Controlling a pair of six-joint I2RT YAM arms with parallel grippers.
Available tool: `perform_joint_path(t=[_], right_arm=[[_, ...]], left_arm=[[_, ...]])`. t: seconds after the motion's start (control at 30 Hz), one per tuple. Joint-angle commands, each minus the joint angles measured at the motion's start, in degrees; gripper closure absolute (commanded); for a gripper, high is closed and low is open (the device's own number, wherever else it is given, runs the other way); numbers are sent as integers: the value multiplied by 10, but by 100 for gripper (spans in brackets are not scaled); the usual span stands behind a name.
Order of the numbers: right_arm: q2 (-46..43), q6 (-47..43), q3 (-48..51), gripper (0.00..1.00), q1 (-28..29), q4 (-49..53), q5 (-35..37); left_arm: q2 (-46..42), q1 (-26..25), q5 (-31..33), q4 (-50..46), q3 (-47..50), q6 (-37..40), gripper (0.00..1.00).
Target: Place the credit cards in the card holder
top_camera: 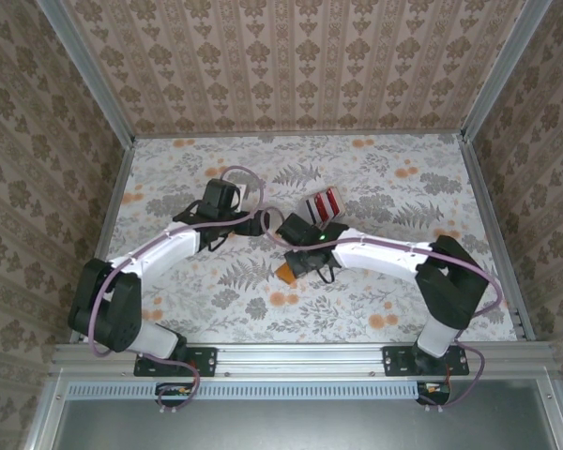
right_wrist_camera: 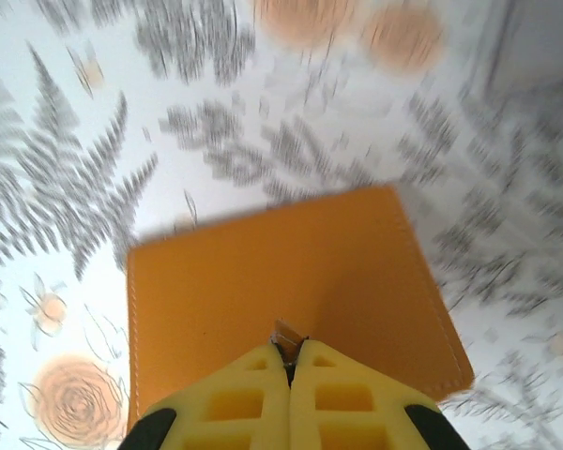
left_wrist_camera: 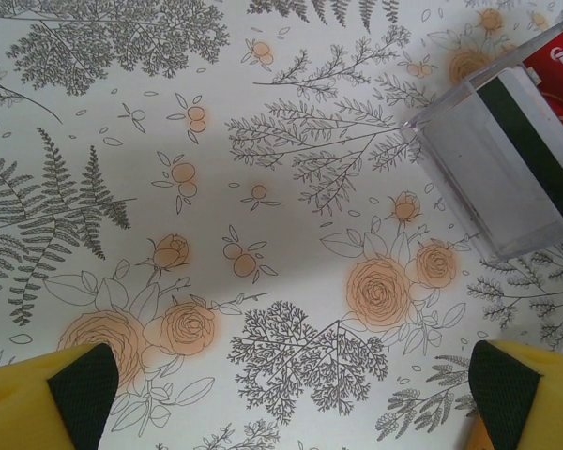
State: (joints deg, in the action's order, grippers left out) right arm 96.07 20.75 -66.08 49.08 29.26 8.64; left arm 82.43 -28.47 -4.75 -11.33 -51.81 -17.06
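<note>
Bright, even light on my tabletop; one wrist view is smeared.

From above, the tabletop (top_camera: 375,178) is lit softly from edge to edge, with only faint shadows under my arms and no glare. My left wrist view is crisp on the printed pattern, with two pale grey shadow patches and a white sheen along the clear box (left_wrist_camera: 488,178). My left gripper (left_wrist_camera: 283,375) shows fingers (left_wrist_camera: 84,394) slightly out of focus. In my right wrist view the pattern is streaked with blur, while the card holder (right_wrist_camera: 291,281) and my right gripper (right_wrist_camera: 289,349) look sharp.
</note>
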Motion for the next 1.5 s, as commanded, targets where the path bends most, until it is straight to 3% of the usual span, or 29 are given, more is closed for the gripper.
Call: perform_joint_path(t=[0.0, 0.23, 0.43, 0.67, 0.8, 1.07, 1.3, 1.47], right_arm=[[-43, -57, -14, 96, -25, -53, 1], [-84, -52, 75, 96, -65, -145, -31], [-131, -9, 169, 96, -108, -227, -77], [-257, 35, 303, 97, -133, -307, -87], [-331, 65, 368, 97, -171, -364, -138], [-340, 75, 339, 98, -210, -460, -280], [-308, 93, 279, 99, -252, -536, -407], [-271, 101, 224, 100, -261, -552, -452]], left_arm=[[-32, 2, -14, -11, 5, -18, 0], [-47, 1, -79, 26, 37, -42, 3], [-9, -9, -145, 94, 60, -90, 9], [59, -47, -191, 134, 33, -116, 12], [91, -61, -206, 149, 13, -130, 12], [135, -53, -283, 228, 8, -211, 15], [128, 4, -395, 401, 74, -355, 16], [121, 39, -440, 440, 86, -396, 17]])
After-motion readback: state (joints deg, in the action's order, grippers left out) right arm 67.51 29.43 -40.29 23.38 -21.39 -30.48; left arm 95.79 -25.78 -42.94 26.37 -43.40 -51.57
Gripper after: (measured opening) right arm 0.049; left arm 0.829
